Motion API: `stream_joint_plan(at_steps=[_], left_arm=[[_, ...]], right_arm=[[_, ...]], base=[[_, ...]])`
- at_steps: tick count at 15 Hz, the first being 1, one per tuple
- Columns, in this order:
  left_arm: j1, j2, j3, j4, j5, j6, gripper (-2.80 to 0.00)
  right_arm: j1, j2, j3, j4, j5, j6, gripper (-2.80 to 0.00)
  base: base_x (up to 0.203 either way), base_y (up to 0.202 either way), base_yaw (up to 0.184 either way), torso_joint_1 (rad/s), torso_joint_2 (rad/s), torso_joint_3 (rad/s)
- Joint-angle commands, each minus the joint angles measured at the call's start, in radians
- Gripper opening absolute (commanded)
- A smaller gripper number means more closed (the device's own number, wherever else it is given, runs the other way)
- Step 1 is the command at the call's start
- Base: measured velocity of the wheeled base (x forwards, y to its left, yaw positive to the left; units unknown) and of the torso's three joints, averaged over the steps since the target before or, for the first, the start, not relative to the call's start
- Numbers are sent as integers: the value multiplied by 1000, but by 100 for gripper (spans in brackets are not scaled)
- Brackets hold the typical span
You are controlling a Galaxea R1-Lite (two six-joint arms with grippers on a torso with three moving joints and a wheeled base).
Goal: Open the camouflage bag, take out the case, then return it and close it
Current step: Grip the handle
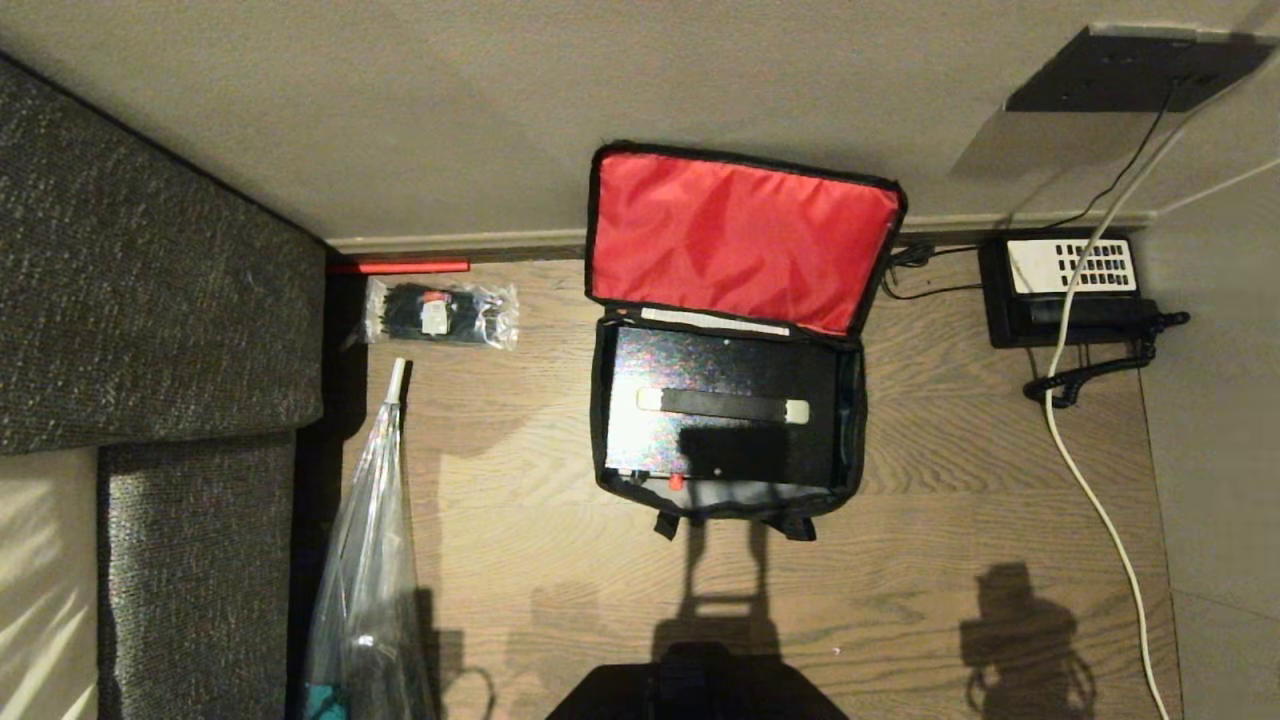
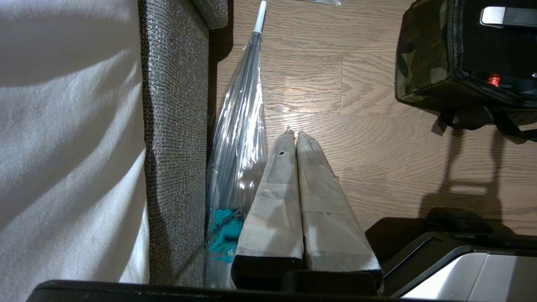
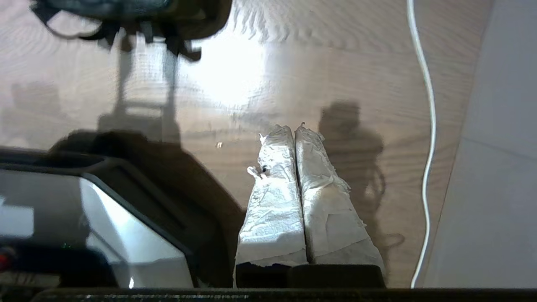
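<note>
The camouflage bag (image 1: 603,420) sits open on the wooden floor by the wall, its red-lined lid (image 1: 740,240) leaning back. The black case (image 1: 725,410) lies inside it, white strips on top and a small red spot (image 1: 676,482) on its near side. In the left wrist view the bag's camouflage side (image 2: 419,54) shows far off beside my left gripper (image 2: 292,133), which is shut and empty over bare floor. My right gripper (image 3: 289,128) is shut too, holding nothing, above the floor short of the bag's near edge (image 3: 138,12). Neither gripper appears in the head view.
A grey sofa (image 1: 150,330) fills the left. A clear folded umbrella (image 1: 370,560) and a packet of black items (image 1: 440,315) lie beside it. A black telephone (image 1: 1065,290) and a white cable (image 1: 1090,490) are on the right. My base (image 1: 695,690) is at the near edge.
</note>
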Motion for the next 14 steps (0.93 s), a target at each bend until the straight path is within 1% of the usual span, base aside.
stream_joint_plan(at_steps=[1,8,14], left_arm=[[0,-2,3,0,0,-1,-280],[0,-2,3,0,0,-1,-280],[0,-2,3,0,0,-1,-280]], right_arm=[[-5,-136,8,4,-4,2,-280],[-5,-147,10,3,-5,35,-280],[-7,-147,10,3,-5,37,-280]], base=[[0,0,0,0,0,0],[0,0,0,0,0,0],[0,0,0,0,0,0]])
